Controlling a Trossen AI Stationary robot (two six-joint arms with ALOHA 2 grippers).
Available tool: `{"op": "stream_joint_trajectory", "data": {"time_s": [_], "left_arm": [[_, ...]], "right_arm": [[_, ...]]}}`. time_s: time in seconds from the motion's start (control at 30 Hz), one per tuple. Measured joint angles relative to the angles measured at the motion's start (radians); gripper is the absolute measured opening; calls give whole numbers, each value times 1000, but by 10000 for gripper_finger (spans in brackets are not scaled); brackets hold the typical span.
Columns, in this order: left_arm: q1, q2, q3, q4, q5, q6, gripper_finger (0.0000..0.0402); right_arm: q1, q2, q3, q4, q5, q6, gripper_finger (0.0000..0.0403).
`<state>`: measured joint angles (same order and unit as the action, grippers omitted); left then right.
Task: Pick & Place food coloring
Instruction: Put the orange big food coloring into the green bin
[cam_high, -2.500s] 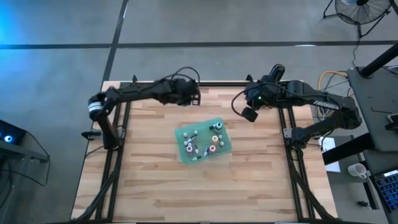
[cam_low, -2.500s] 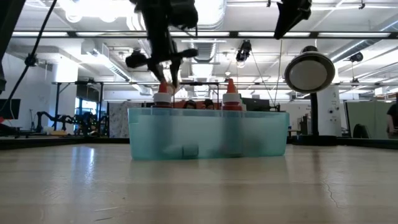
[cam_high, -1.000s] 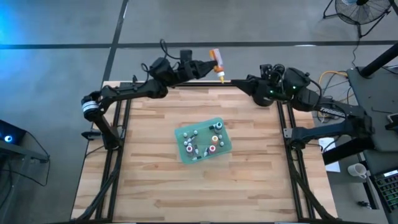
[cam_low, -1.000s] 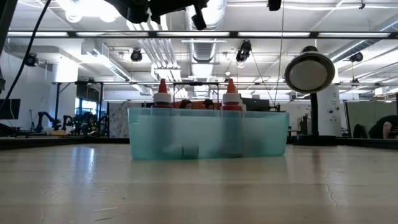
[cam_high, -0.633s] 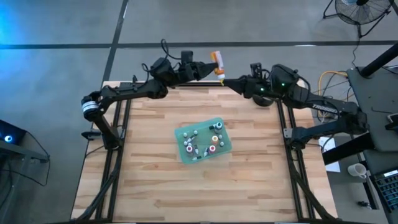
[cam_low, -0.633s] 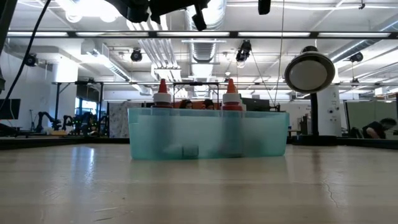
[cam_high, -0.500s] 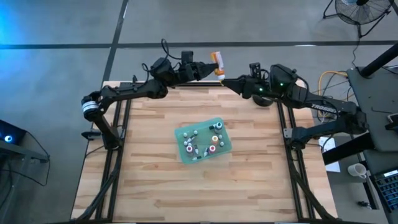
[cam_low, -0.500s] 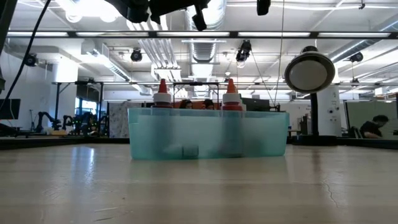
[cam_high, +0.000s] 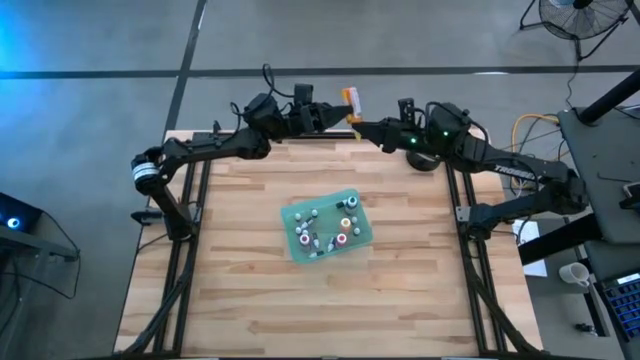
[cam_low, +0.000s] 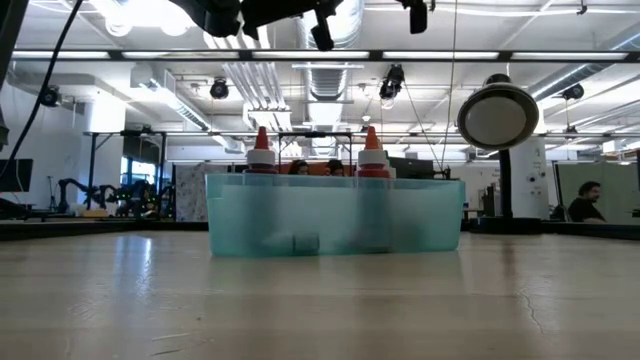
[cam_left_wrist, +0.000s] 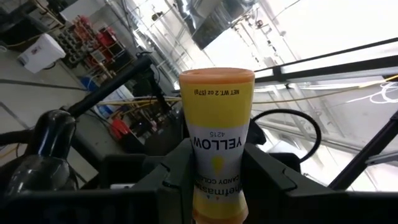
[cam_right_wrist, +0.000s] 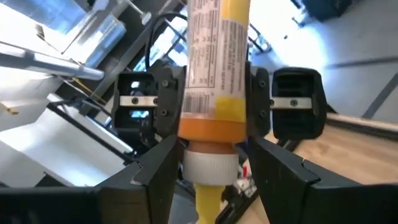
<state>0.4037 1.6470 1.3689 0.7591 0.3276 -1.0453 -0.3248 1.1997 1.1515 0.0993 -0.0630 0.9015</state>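
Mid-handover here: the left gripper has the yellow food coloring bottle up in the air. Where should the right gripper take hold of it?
Probably at the cap end. The left gripper is shut on the body of the yellow food coloring bottle, leaving its orange collar and white cap exposed. The right gripper faces the left one with that end between its open fingers, so closing there from the opposite side looks best.

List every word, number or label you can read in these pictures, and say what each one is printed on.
"YELLOW", upside down in the left wrist view: on the yellow bottle in the left hand.
"NET WT. .2 oz (57g)", upside down: near the bottle's base; digits uncertain.
"4215": under "YELLOW"; uncertain.
"Chefmaster ... CANDY COLOR": lower label, partly hidden, uncertain.
Barcode and fine print in the right wrist view: too blurred to read.
Tray bottles: no text readable.
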Motion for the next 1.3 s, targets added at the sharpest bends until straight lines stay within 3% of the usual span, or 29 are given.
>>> {"op": "stream_joint_trajectory", "data": {"time_s": [0.87, 1.3], "left_arm": [[8, 0, -1, 0, -4, 22, 85], [9, -2, 0, -48, -14, 70, 85]], "right_arm": [[-3, -2, 0, -22, -13, -10, 195], [-3, -2, 0, -26, -17, -13, 104]]}}
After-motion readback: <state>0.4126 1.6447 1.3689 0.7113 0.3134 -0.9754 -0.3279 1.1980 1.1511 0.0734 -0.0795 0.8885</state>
